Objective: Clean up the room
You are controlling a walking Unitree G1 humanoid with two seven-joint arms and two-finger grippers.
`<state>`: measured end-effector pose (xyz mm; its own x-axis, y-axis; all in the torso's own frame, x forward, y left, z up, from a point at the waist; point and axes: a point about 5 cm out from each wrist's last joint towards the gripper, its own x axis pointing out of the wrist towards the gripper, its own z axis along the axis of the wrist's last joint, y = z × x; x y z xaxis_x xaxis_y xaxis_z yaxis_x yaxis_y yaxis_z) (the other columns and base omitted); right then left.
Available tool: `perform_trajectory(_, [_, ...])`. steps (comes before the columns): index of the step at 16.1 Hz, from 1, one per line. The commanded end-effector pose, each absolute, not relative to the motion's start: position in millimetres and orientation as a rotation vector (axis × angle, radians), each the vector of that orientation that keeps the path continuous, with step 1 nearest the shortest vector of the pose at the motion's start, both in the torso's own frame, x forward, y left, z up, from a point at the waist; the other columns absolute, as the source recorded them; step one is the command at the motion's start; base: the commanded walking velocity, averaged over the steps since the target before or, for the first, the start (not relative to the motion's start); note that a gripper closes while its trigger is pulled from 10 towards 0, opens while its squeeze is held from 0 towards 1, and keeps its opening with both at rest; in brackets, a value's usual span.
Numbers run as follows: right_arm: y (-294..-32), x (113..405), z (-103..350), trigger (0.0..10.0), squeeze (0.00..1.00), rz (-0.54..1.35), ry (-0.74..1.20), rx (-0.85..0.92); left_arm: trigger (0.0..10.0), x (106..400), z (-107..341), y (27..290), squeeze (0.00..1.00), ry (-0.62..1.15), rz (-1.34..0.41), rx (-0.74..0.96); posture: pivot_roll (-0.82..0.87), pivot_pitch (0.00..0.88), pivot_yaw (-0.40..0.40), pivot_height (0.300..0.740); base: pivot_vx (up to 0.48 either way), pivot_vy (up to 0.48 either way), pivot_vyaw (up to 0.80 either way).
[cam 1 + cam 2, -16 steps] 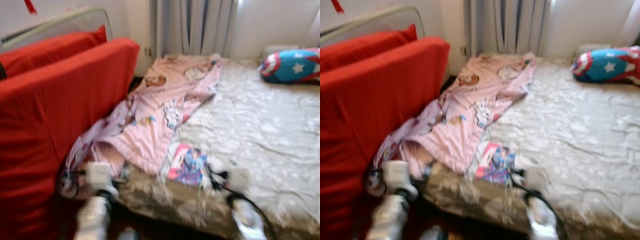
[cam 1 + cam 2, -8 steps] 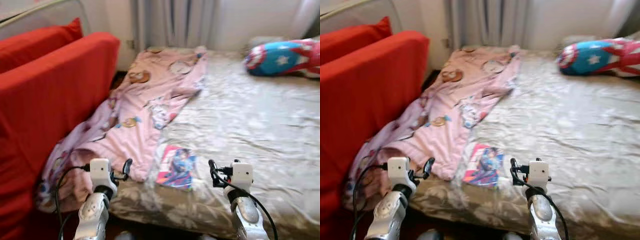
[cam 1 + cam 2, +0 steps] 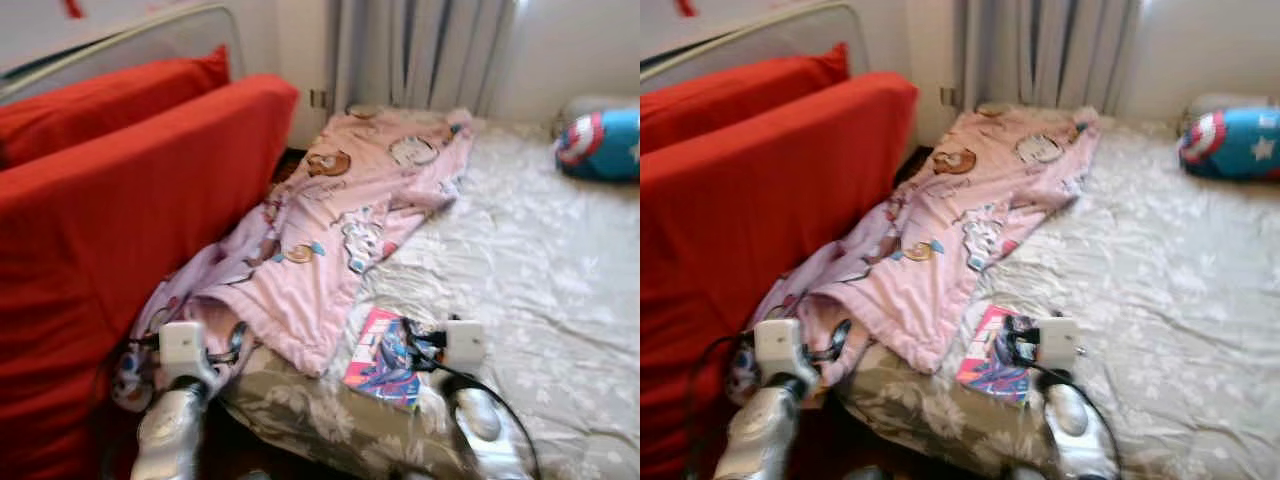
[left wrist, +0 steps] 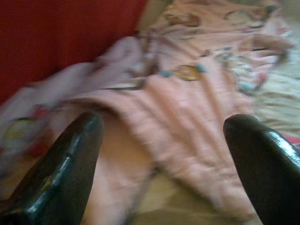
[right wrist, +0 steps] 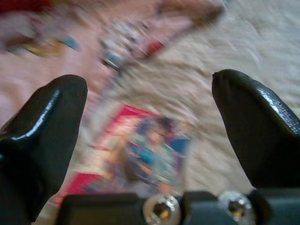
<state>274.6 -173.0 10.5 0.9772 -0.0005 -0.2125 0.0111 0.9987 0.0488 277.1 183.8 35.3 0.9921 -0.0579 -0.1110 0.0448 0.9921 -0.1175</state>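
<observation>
— Over the near edge of the bed (image 3: 560,290), what is the right gripper (image 5: 150,136) doing?

— It hangs with its two black fingers (image 5: 44,131) spread wide and nothing between them. Just beyond the fingertips lies a colourful book (image 3: 383,358), flat on the flowered sheet, close to the bed's near edge (the cover has a cartoon figure on it, too blurred to read).

— And the left gripper (image 4: 164,154)?

— Also spread, empty. It sits at the bed's near corner, right in front of the pink blanket (image 3: 350,220). I cannot tell whether a finger (image 4: 61,164) touches the cloth.

— Where does that blanket run from there?

— Away from the left gripper, diagonally up the bed toward the curtain (image 3: 420,50). Its near end spills over the corner of the bed, just beside the book, on the side away from the right gripper's arm.

— What is out past the left gripper?

— On its outer side stands a red sofa (image 3: 110,230) with a red cushion (image 3: 100,100) leaning behind it.

— Anything far off on the right?

— Well beyond the right gripper, at the far end of the bed, rests a blue pillow (image 3: 605,145) with a star shield.
</observation>
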Motion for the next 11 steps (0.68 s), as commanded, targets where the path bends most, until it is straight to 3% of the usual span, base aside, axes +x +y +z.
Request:
perform_trajectory(1, [-176.1,277.7,11.6,10.0,0.0,-0.046,0.22,0.099,10.0,279.4,40.0,185.3,0.0,0.099,-0.065,-0.091,0.0,0.036,-0.011,0.645,0.0,0.0,0.0])
perform_trajectory(7, [-189.6,273.9,-5.6,10.0,0.0,-0.114,0.389,0.042,10.0,278.7,40.6,183.6,0.0,0.101,-0.077,-0.087,0.01,0.039,-0.009,0.645,0.0,0.0,0.0])
perform_trajectory(9, [-204.7,256.8,-30.3,10.0,0.0,-0.076,0.646,-0.139,10.0,278.1,40.5,181.7,0.0,0.104,-0.083,-0.085,0.02,0.045,-0.007,0.645,0.0,0.0,0.0])
perform_trajectory(11, [-210.5,257.2,-29.4,10.0,0.0,0.037,0.671,-0.182,10.0,276.7,40.4,181.6,0.0,0.105,-0.087,-0.082,0.02,0.051,-0.009,0.645,0.0,0.0,0.0])
